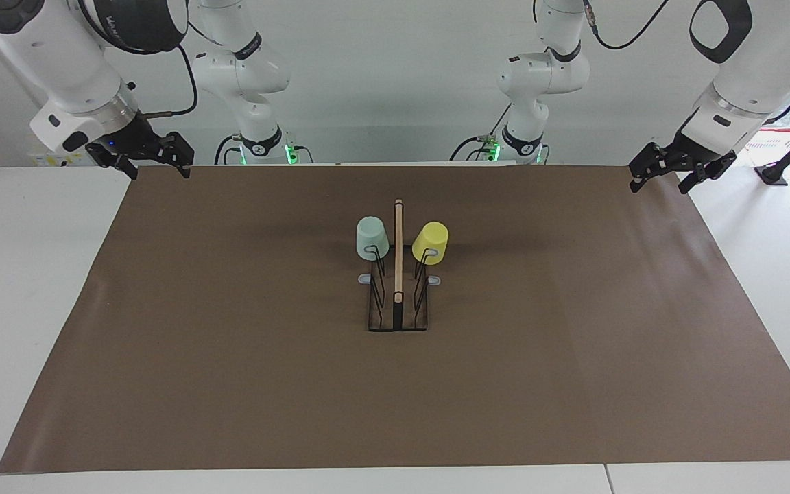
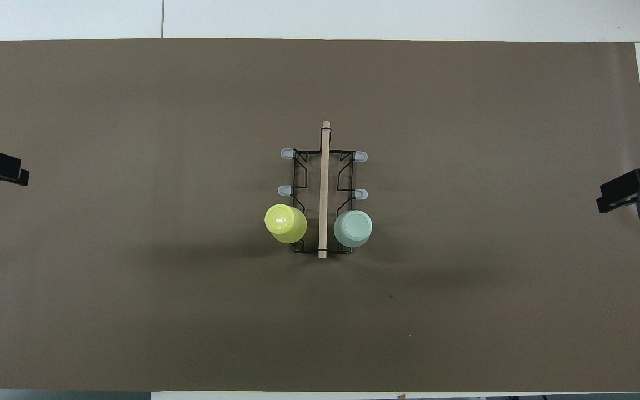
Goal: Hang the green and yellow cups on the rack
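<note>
Brown mat (image 1: 230, 357), both cups hung on rack (image 1: 398, 319), left claw (image 1: 673, 177) and right claw (image 1: 158, 168) released.

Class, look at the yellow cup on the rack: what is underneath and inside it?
The yellow cup sits upside down on a black wire prong of the rack, near the green cup. The wire runs up into its mouth; the prong's tip inside is covered by the cup.

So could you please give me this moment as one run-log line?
green cup: on rack | yellow cup: on rack | left gripper: open, empty, over mat edge | right gripper: open, empty, over mat edge
</note>
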Controlling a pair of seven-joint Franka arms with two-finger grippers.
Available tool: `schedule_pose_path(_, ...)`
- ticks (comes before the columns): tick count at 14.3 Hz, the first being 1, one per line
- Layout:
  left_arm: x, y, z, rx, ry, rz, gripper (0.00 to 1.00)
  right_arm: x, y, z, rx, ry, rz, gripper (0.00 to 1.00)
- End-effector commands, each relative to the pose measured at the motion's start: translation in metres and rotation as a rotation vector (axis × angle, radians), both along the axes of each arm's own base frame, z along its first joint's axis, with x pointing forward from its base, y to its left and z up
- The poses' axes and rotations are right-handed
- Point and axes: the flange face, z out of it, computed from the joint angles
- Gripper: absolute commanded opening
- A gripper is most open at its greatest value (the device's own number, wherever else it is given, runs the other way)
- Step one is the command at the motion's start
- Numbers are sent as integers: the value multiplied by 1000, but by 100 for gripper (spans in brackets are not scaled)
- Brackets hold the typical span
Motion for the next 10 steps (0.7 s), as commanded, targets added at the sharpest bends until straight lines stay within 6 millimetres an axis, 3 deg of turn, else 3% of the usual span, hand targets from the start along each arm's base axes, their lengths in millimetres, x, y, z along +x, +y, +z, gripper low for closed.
schedule_pose_path(1, -1, 1, 2, 10, -1, 11, 100, 6, -2, 3, -15, -24, 25, 100)
schedule_pose_path(10, -1, 0, 2, 10, -1, 9, 100, 14, 2, 17, -3, -89, 21, 100)
